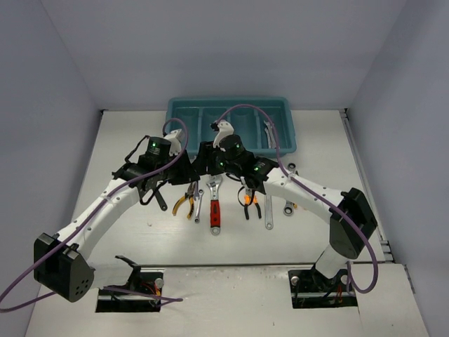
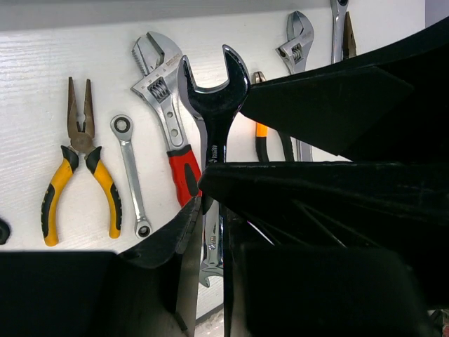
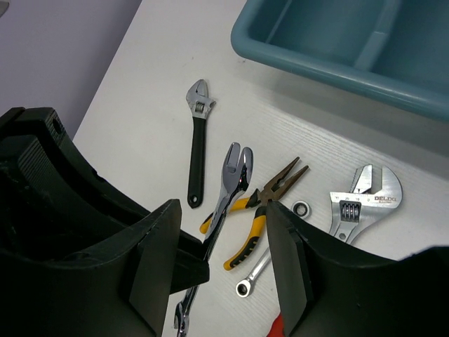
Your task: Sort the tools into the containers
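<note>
My left gripper [image 2: 212, 217] is shut on a silver spanner [image 2: 217, 91] and holds it above the table, open-end head forward. My right gripper [image 3: 221, 210] is open. Its fingers straddle the same spanner [image 3: 235, 179], whose shaft runs nearer the left finger without touching either. In the top view the two grippers, left [image 1: 186, 166] and right [image 1: 207, 161], meet in front of the teal tray [image 1: 228, 100]. Below them lie yellow-handled pliers [image 1: 186, 203], a ratchet spanner [image 1: 198, 206], a red-handled adjustable wrench [image 1: 215, 203] and orange-handled pliers [image 1: 250, 203].
A black adjustable wrench [image 1: 160, 199] lies left of the row. More spanners [image 1: 269, 214] lie to the right. Two spanners rest in the tray's right compartment. The tray wall [image 3: 337, 67] is just beyond the tools. The enclosure walls stand on three sides.
</note>
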### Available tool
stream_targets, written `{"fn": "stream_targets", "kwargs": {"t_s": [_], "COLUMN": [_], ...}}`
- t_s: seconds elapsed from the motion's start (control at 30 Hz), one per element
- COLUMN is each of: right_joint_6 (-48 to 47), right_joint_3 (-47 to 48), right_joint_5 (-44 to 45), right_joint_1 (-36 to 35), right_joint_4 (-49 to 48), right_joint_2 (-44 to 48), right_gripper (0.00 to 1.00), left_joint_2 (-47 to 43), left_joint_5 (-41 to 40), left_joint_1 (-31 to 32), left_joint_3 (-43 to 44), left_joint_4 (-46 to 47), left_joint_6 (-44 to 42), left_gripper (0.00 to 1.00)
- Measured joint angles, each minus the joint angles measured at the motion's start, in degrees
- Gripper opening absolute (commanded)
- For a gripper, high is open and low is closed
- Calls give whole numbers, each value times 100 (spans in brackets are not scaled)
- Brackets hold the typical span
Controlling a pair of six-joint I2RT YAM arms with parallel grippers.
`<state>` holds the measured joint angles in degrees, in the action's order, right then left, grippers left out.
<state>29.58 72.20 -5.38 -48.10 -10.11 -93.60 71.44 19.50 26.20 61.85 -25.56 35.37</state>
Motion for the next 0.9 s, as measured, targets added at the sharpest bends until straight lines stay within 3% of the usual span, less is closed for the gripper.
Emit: {"fn": "stream_targets", "kwargs": {"t_s": [0.4, 0.5, 0.6, 0.67, 0.77, 0.9], "right_joint_6": [44, 49, 51, 114, 144, -29], "right_joint_3": [0, 0, 0, 3, 15, 13], "right_joint_5": [6, 2, 1, -59, -10, 18], "right_joint_1": [10, 11, 9, 2, 2, 116], "right_joint_4": [-131, -153, -176, -270, -362, -324], "right_joint_2": [-191, -290, -341, -345, -332, -309], "right_gripper": [38, 29, 5, 0, 0, 0], "left_joint_2": [-60, -81, -83, -83, -99, -107], "left_joint_5": [11, 3, 3, 8, -28, -186], "left_joint_1": [77, 108, 122, 123, 125, 135], "left_joint_3": [-128, -164, -173, -179, -188, -188], "left_joint_4": [190, 186, 239, 286, 329, 334], "left_joint_6": [40, 42, 46, 68, 76, 50], "left_gripper": [0, 0, 0, 1, 20, 54]}}
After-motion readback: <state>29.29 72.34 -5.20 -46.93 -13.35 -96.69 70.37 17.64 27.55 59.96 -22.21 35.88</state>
